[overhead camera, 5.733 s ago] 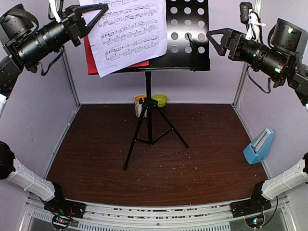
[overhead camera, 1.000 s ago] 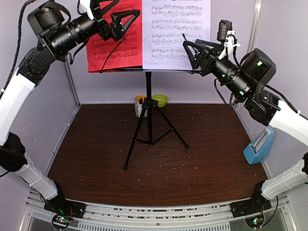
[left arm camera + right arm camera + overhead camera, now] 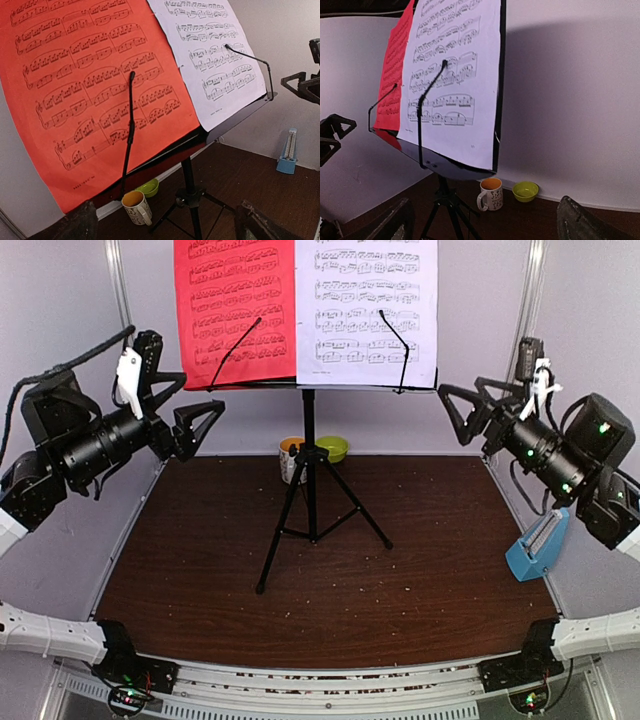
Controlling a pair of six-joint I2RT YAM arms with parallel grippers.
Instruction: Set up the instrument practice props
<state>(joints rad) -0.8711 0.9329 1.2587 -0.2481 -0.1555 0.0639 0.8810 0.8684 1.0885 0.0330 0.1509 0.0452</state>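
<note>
Black tripod music stand [image 3: 309, 490] upright, red page [image 3: 234, 310] beside white page [image 3: 367, 305] under retainer arms, blue metronome [image 3: 537, 545] at right wall

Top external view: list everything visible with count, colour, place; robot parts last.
music stand: 1, black, centre of table
red sheet-music page: 1, red, left half of stand's desk
pale sheet-music page: 1, lilac-white, right half of desk
metronome: 1, light blue, table's right edge
mug: 1, white and orange, behind stand
bowl: 1, green, right of mug
table: 1, dark brown
left gripper: 1, black, open, empty, left of stand
right gripper: 1, black, open, empty, right of stand
</note>
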